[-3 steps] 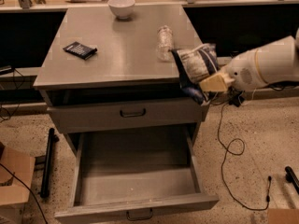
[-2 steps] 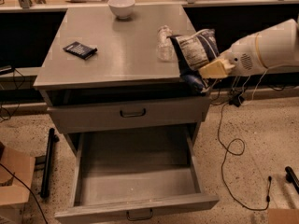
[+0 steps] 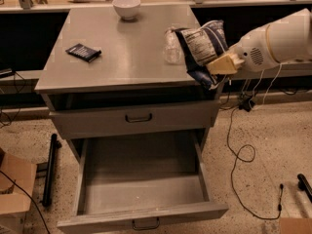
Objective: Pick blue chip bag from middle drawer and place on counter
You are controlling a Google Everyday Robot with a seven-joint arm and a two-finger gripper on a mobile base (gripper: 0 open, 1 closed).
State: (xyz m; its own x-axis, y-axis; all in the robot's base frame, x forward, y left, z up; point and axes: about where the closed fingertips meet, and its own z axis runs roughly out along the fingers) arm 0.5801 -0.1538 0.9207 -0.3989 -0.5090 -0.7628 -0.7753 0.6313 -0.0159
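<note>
My gripper (image 3: 217, 66) is shut on the blue chip bag (image 3: 202, 47), a crinkly dark blue and white packet. It holds the bag at the right edge of the counter (image 3: 126, 57), next to the clear plastic bottle (image 3: 172, 45). The bag's lower end hangs over the counter's right front corner. My white arm (image 3: 278, 40) comes in from the right. The middle drawer (image 3: 141, 189) is pulled out wide below, its bare grey floor showing nothing in it.
A white bowl (image 3: 126, 7) stands at the counter's back and a black snack packet lies at its left. The upper drawer (image 3: 136, 118) is shut. A cardboard box (image 3: 14, 184) and a black bar (image 3: 48, 169) lie on the floor at the left; cables trail at the right.
My gripper has carried the chip bag up and leftwards from beside the cabinet's right corner to over the counter's right edge, beside the bottle.
</note>
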